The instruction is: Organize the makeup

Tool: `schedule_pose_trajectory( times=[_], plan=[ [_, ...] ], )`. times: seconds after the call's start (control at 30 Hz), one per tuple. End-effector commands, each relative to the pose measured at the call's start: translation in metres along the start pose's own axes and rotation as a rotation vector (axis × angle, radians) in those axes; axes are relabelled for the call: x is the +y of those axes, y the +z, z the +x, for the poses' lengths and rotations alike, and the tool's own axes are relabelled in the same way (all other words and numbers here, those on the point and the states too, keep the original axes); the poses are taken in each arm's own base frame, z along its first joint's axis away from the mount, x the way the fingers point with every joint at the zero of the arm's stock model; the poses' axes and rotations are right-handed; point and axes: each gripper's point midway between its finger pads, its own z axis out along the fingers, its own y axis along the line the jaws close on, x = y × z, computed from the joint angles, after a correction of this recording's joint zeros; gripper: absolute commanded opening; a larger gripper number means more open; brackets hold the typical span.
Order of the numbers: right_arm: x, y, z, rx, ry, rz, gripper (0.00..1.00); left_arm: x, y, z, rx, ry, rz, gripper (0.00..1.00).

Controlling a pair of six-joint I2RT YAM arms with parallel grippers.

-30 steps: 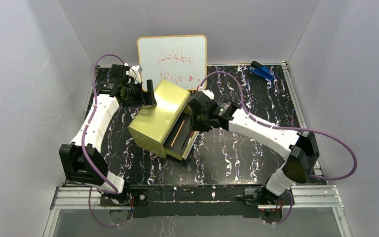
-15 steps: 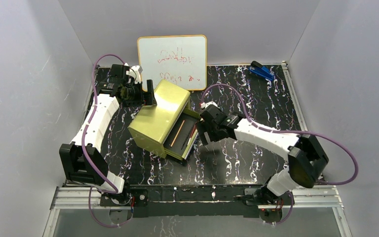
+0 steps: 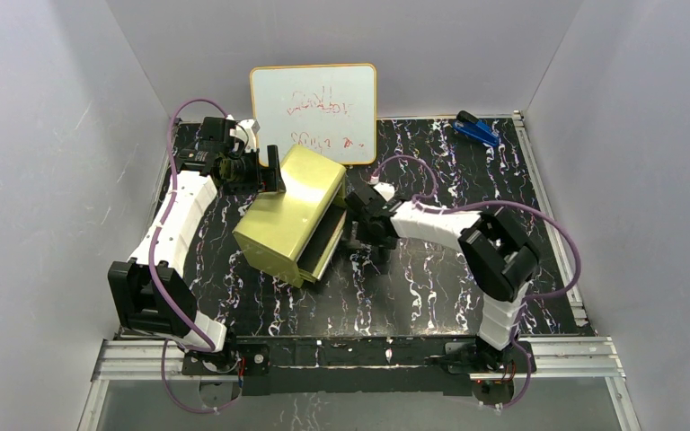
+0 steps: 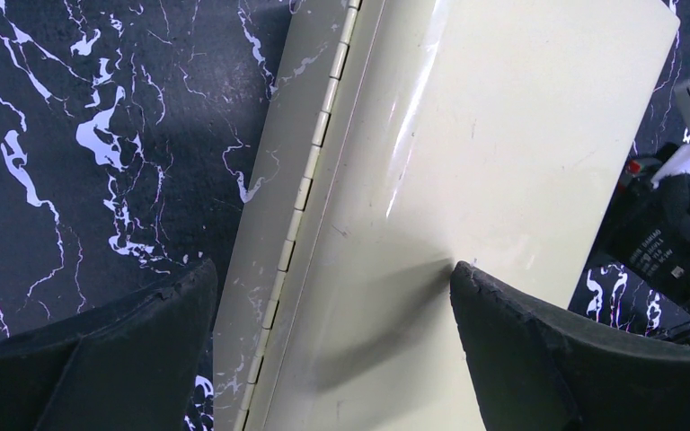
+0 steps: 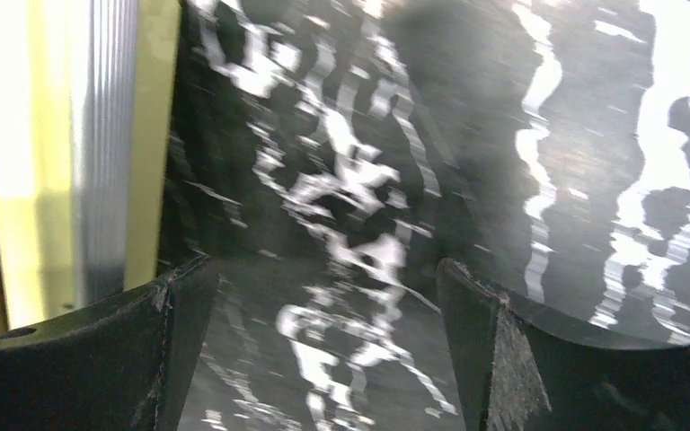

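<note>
Where the left pincer stands: at the case's far-left edge, fingers spread wide and gripping nothing. One finger is over the lid and one off the hinge side, though I cannot tell whether they touch. I judge it braces the case so a push from the other side cannot slide it.
Case: a boxy yellow-green shell, smooth and glossy, lying askew on the surface, which is black with white marble veins. A long piano hinge runs along its left edge.
Whiteboard: propped upright just behind the case, with red scrawl on it.
Drawer: on the case's right side, still partly open, with a dark gap showing.
Makeup: not to be seen; by my judgement it lies inside the drawer, hidden by the case.
Right pincer: low at the case's right side, just by the drawer front, fingers wide apart and empty — placed, I think, to press the drawer home. Its view is blurred; a pale yellow edge with a silvery strip shows at its left.
Stapler: blue, hard-looking, well apart from the case at the far right — no part of the job.
</note>
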Motion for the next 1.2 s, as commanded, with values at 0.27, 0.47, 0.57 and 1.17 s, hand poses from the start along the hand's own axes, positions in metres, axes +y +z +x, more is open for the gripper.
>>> schedule_pose_trajectory(
  times=[0.27,0.47,0.57,1.17],
  plan=[
    [0.118,0.028,-0.027,0.083,0.345,-0.274,0.99,0.015,0.004,0.03,0.11,0.001,-0.06,0.98],
    [0.132,0.021,-0.025,0.093,0.369,-0.38,0.99,0.017,0.004,0.027,0.108,0.003,-0.069,0.98],
    [0.122,0.007,-0.034,0.03,0.302,-0.381,0.99,0.017,0.005,0.022,0.104,0.005,-0.076,0.99],
    [-0.014,-0.169,-0.151,-0.496,-0.13,-0.119,0.99,0.065,-0.047,-0.129,-0.31,-0.004,-0.243,0.98]
  ],
)
